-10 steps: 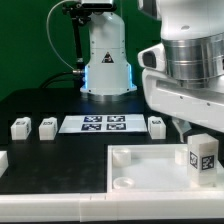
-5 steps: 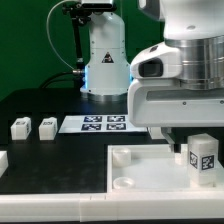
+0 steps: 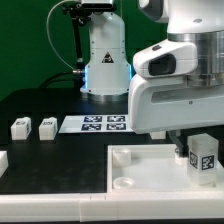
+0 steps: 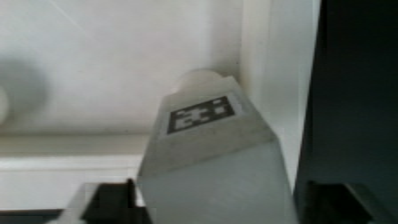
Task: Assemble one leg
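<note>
A white square leg [image 3: 205,158] with a black-and-white tag stands upright at the right corner of the wide white slab [image 3: 140,165]. My gripper [image 3: 196,148] hangs straight over it, its big white body filling the exterior view's right. In the wrist view the leg [image 4: 214,150] runs up between my two dark fingers [image 4: 107,205], tag facing the camera, and both fingers stand clear of its sides. The slab [image 4: 89,60] lies pale behind it. Two more legs [image 3: 20,127] [image 3: 47,127] stand on the black table at the exterior view's left.
The marker board [image 3: 105,124] lies flat behind the slab, in front of the arm's white base [image 3: 105,60]. A white part [image 3: 3,160] shows at the left edge. My gripper body hides the table behind the slab's right end.
My gripper body has swung towards the exterior view's left and stayed over the upright leg, now hiding a third small leg behind it. The upright leg has barely moved.
</note>
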`<state>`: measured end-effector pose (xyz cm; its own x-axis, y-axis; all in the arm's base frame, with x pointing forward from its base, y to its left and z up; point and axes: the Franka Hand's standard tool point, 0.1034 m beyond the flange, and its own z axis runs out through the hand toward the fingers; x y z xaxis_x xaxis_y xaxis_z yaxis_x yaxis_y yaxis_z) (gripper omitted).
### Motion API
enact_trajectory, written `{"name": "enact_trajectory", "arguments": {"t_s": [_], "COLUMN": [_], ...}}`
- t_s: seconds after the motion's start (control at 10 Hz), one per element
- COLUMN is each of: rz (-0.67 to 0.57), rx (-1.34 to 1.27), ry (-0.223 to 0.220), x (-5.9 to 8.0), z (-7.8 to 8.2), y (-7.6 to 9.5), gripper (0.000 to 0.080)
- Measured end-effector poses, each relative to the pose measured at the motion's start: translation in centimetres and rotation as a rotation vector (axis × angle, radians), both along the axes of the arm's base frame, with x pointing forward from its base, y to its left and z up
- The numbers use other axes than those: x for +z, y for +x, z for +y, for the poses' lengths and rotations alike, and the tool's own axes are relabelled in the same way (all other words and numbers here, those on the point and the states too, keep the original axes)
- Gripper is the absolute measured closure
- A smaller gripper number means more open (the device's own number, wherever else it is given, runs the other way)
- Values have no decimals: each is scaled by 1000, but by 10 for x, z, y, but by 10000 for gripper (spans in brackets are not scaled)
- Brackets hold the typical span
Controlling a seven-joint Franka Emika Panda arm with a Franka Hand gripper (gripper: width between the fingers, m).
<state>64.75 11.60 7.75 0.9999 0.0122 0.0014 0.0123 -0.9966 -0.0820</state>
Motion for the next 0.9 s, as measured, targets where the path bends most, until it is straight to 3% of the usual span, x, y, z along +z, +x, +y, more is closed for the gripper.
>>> {"name": "enact_trajectory", "arguments": {"t_s": [0.1,0.4,0.6,0.9], "rz": [0,-2,30,66], "rx": [0,-30,-216,-322], "ry": [-1,5,59,84], "x": [0,-1,-1,-1], "z": [0,-2,-7,-10], "y": [0,1,1,2], "gripper": [512,508,508,508]}}
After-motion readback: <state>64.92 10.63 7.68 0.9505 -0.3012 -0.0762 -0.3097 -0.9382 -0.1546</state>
